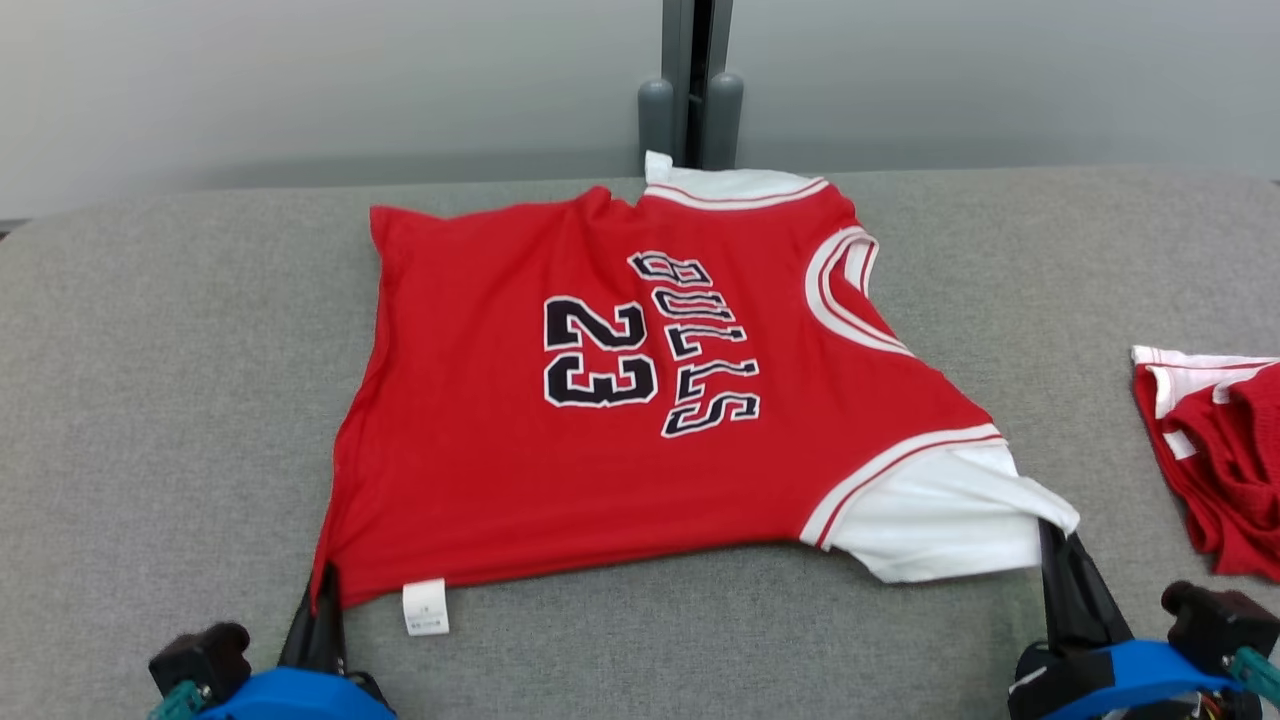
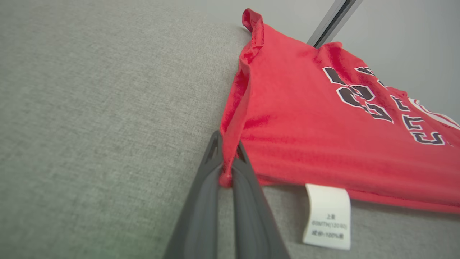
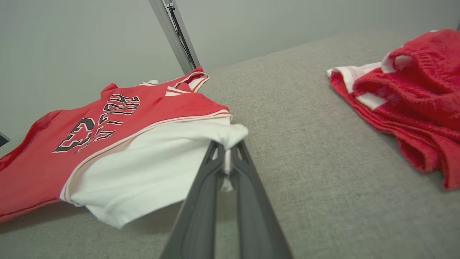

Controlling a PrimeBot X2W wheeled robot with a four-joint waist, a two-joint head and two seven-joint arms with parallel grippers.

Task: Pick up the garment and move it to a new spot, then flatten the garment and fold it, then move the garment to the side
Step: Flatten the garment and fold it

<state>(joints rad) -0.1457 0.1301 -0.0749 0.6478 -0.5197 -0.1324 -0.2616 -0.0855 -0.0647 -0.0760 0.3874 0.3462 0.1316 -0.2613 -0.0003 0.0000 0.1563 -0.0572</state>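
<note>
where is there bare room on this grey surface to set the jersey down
Widest bare patch of the grey surface: left of the jersey, out to the surface's left edge. Narrower strip: between its white sleeve and the crumpled red garment at right. Crowded: the near edge, where the left gripper and right gripper grip the jersey.
</note>
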